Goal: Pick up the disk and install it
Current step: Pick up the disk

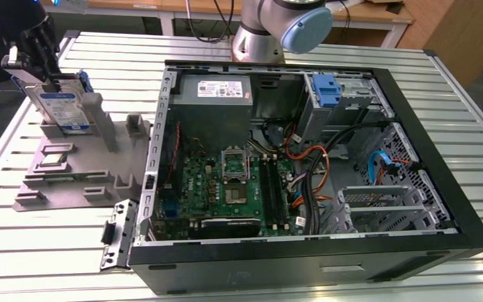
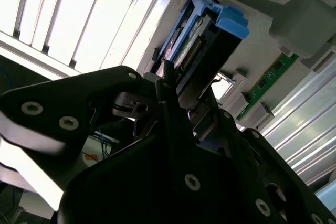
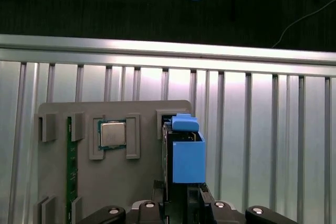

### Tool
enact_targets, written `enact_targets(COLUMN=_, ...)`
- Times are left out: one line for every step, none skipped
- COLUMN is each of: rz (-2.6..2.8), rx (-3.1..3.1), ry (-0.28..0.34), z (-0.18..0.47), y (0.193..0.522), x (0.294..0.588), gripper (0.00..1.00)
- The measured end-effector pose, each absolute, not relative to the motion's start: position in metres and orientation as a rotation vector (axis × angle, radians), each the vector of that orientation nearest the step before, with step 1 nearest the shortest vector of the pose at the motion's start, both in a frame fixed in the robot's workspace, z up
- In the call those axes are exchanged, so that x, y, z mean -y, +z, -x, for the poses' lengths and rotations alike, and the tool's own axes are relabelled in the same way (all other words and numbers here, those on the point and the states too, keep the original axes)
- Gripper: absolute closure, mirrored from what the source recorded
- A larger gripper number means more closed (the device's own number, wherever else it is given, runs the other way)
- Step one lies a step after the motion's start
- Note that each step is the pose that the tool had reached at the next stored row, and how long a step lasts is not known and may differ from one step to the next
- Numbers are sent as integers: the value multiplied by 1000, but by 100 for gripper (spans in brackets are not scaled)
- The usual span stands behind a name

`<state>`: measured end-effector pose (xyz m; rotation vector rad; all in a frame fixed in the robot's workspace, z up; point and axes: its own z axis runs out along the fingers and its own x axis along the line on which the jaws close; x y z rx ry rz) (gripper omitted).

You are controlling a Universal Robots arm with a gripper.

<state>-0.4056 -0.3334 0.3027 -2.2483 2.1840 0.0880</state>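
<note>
The disk (image 1: 63,106) stands on edge in a slot of the grey parts holder (image 1: 90,157) at the exterior view's left; it is a silver drive with a white-and-blue label inside a blue carrier frame. My gripper (image 1: 42,74) is down over its upper end, its dark fingers hugging both flat sides. In the first wrist view the disk's blue carrier (image 3: 187,156) runs out from between the fingers of my gripper (image 3: 181,191). In the second wrist view the disk's edge (image 2: 207,40) and its connector sit between the fingers of my gripper (image 2: 189,103).
The open computer case (image 1: 430,189) lies on the slatted metal table (image 1: 23,251), with a grey power supply (image 1: 214,91), a motherboard (image 1: 224,189), loose cables and a blue bracket (image 1: 327,91) in the drive bay. The holder also carries a processor chip (image 3: 112,134) and a memory stick (image 3: 69,171).
</note>
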Motion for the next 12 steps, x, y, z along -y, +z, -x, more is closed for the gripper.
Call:
enact_targets(rz=2248, rx=-2184, ry=88, z=406, y=303, x=333, gripper=65)
enact_targets(rz=2248, rx=-2184, ry=88, z=406, y=303, x=333, gripper=65)
enact_targets(rz=2248, rx=-2184, ry=88, z=406, y=303, x=333, gripper=65)
enact_targets(rz=2247, rx=-2185, ry=88, z=406, y=303, x=333, gripper=65)
enact_targets(rz=2234, rx=-2198, ry=88, z=406, y=303, x=333, gripper=65)
enact_targets(rz=2214, rx=-2217, ry=88, z=406, y=302, x=333, gripper=65)
enact_targets(rz=2194, rx=-2237, ry=88, z=406, y=302, x=333, gripper=65)
enact_targets(rz=2173, rx=-2257, ry=88, z=406, y=302, x=333, gripper=65)
enact_targets(rz=2166, rx=-2263, ry=88, z=406, y=302, x=333, gripper=65)
enact_targets(rz=2166, rx=-2263, ry=88, z=406, y=302, x=333, gripper=65)
enact_targets(rz=2166, rx=-2263, ry=88, z=406, y=302, x=333, gripper=65)
enact_targets(rz=2166, rx=-2262, ry=88, z=406, y=302, x=333, gripper=65)
